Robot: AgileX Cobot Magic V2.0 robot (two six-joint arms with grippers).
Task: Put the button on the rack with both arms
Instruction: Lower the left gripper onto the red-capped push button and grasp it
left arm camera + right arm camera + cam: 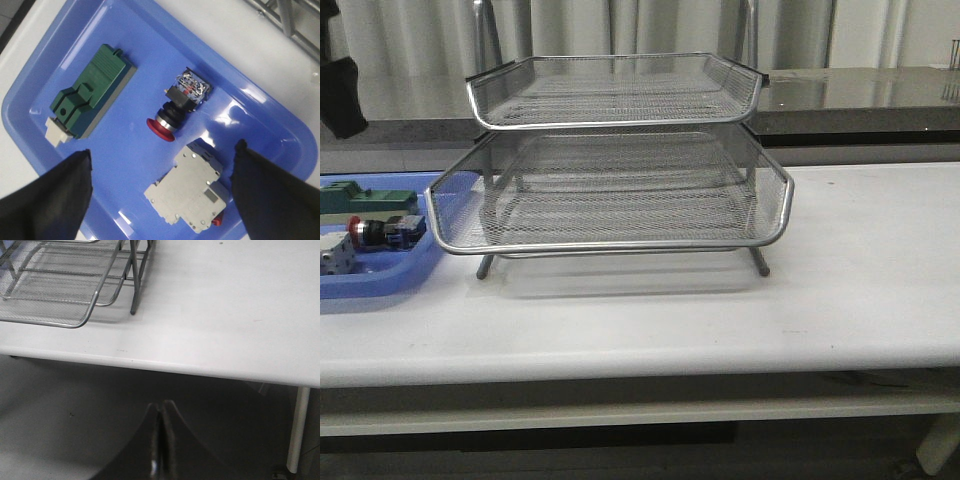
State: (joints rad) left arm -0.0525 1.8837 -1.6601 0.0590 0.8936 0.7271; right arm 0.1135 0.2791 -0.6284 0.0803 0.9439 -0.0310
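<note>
**Lining up over the button**

My left gripper (pixel 162 172) hangs spread wide above the blue tray (pixel 125 35), holding nothing. The button (pixel 181 102) lies on its side in the middle of that tray, red head pointing toward my fingers and contact block away. It has not yet been touched. My right gripper (pixel 160 440) is pressed closed on nothing, high off the front edge of the table (pixel 225 315), well apart from everything.

To do this pick well, I judge I should come straight down and close across the black collar or the contact block, not the domed red head, which would likely squirt out of the pads. The button lies at a slant to my jaws, so a small wrist turn first would square them up.

The crowding matters. The white switch (pixel 187 187) sits just beside the red head (nearer my fingers than I'd like), and one finger could land on it if I descend as I am. The green block (pixel 92 90) is farther off, with bare blue floor between it and the button, so that side is the safer one.

In the front view the rack (pixel 610 245) stands just beside the tray, its lower basket rim overhanging the tray's near corner. I should lift clear before swinging across. On the right side, the tabletop is bare, with open room there for my other arm.
</note>
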